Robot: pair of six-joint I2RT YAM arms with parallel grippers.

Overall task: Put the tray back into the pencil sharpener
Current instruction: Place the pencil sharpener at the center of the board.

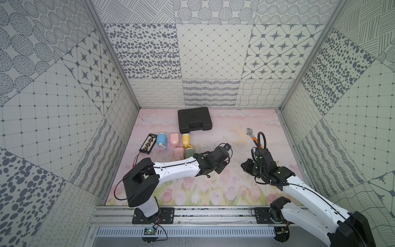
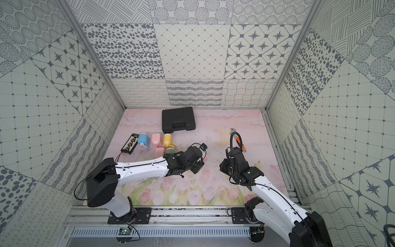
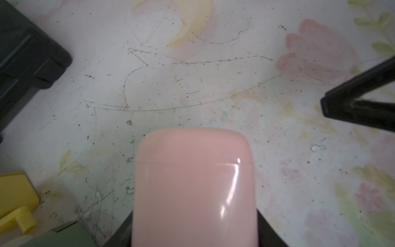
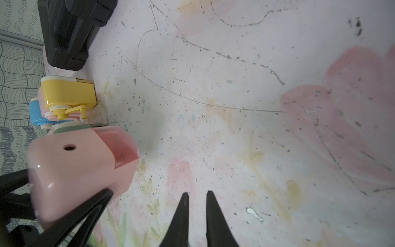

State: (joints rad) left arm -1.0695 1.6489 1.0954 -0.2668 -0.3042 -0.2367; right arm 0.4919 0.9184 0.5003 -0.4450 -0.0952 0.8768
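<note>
No readable text, labels, brands or numbers anywhere; the black case (image 1: 194,119) and pencil sharpeners show no legible markings.

Left arm (image 1: 177,169) outstretched, right arm (image 1: 299,188) bent.

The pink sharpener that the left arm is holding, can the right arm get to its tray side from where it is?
Probably yes. The pink sharpener faces the right gripper across bare mat, tray side toward it; nothing lies between them.

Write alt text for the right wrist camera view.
A glossy pink plastic pencil sharpener is clamped in the left gripper, its tray not seated. The right gripper, nearly shut and empty, hovers over the floral mat.
</note>
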